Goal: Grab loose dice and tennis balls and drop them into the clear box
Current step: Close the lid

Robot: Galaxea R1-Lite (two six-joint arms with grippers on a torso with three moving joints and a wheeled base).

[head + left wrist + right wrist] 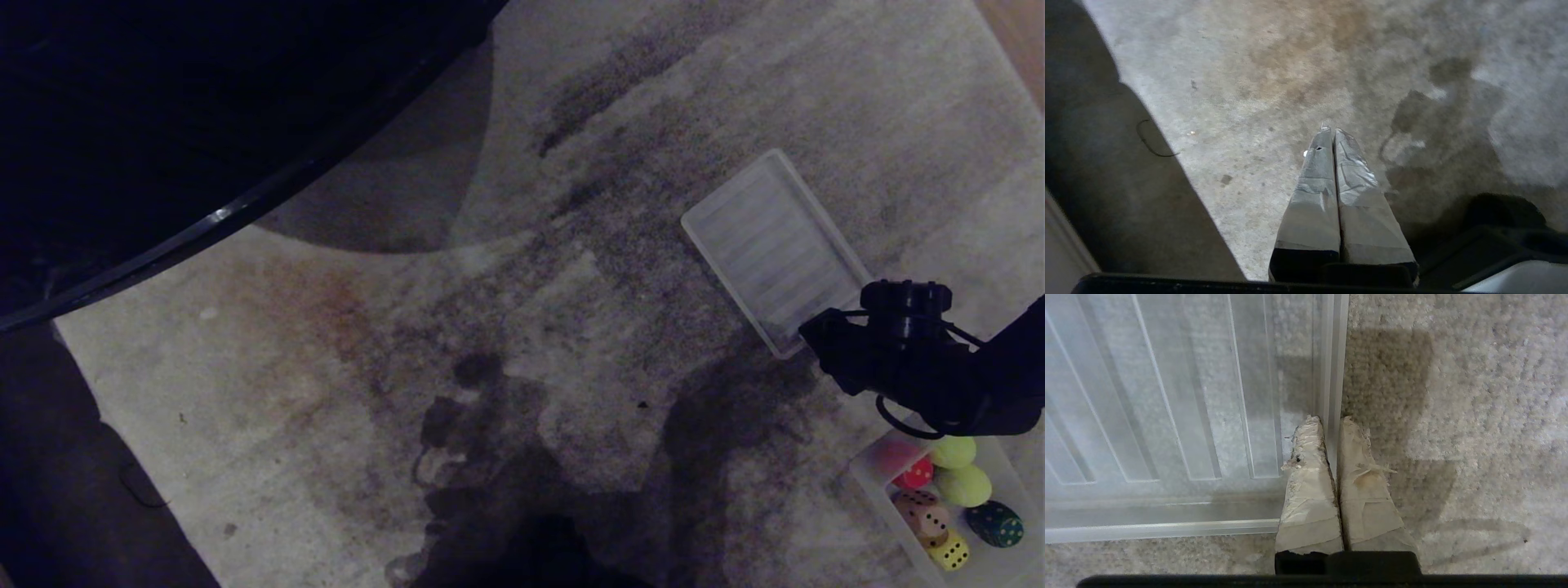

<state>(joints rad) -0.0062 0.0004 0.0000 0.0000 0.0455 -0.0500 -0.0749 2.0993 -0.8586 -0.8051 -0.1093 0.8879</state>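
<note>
The right pincer (1331, 420) pinched the rim of the flat ribbed clear plastic lid (1167, 416), near the small clear plastic box (1008, 478).

A pale grey rug (571, 204) covers most of the floor. It is mottled with dark smudges through its middle and a rusty brown stain towards its left side. Bare dark floor (73, 490) shows beyond the rug's left edge, where a thin dark wire (139, 490) lies curled.

A flat ribbed clear plastic lid (767, 245) lies directly on the rug near its right side, set at an angle. Nearer the right corner sits a clear box (869, 474), also on the rug, holding dice (996, 523) in red, tan, yellow and dark green and two tennis balls (963, 485).
</note>
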